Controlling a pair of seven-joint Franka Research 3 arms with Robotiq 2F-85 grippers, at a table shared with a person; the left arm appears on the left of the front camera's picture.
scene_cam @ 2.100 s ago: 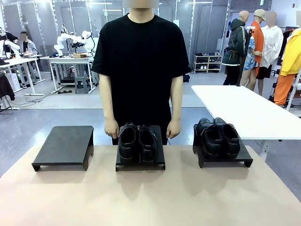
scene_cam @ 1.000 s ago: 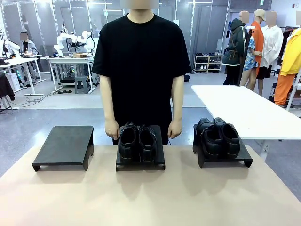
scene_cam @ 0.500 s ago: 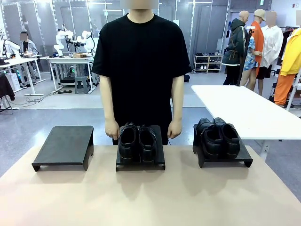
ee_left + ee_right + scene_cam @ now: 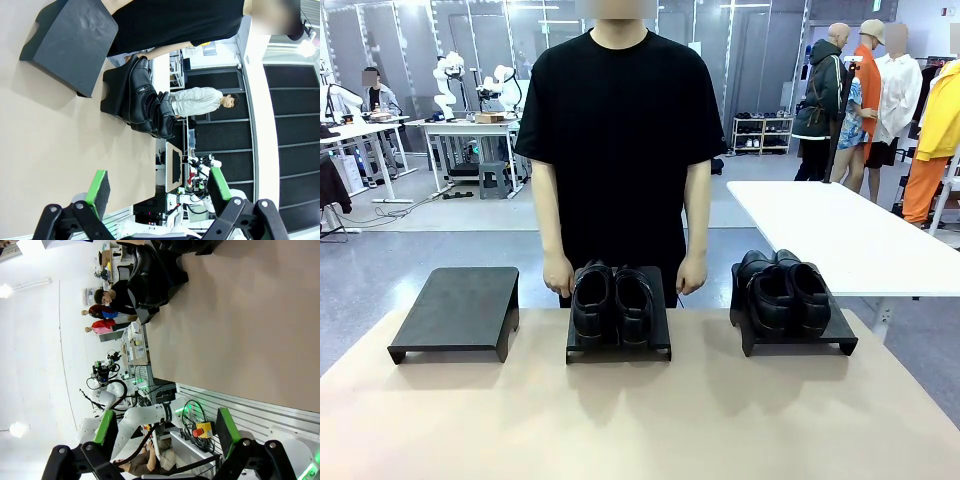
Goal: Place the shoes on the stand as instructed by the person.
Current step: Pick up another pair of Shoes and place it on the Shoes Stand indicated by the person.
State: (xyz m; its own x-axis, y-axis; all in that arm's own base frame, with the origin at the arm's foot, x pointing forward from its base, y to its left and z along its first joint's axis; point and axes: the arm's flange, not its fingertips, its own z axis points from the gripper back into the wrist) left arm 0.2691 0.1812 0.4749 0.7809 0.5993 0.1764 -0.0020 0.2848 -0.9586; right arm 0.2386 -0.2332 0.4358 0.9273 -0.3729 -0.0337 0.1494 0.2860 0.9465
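**Ana:** Starting with the biggest thing, the tabletop (image 4: 640, 420) carried 3 dark stands in a row along its far edge, and the person (image 4: 620, 140) stood behind the middle one, both hands hanging just behind it and pointing at nothing. The left stand (image 4: 460, 310) was bare. The middle stand (image 4: 618, 345) held 1 pair of shoes (image 4: 612, 302) and the right stand (image 4: 795, 335) held the other pair (image 4: 782, 290), each pair side by side.

**Ben:** How would the shoes have handled?

**Ana:** My guess: glossy leather, so slick on the outside, fairly stiff at heel and sole but softer over the top, and moderately light. I would have pinched the rim of the opening near the heel, 1 pad inside and 1 outside, rather than squeezing the polished toe.

**Ben:** And the end effectors?

**Ana:** Both were spread wide and held nothing. The left end effector (image 4: 157, 192) looked across bare tabletop at the stands, well apart from the shoes. The right end effector (image 4: 165, 432) hung off the near edge of the tabletop, with the shoes far off at the top of its view.
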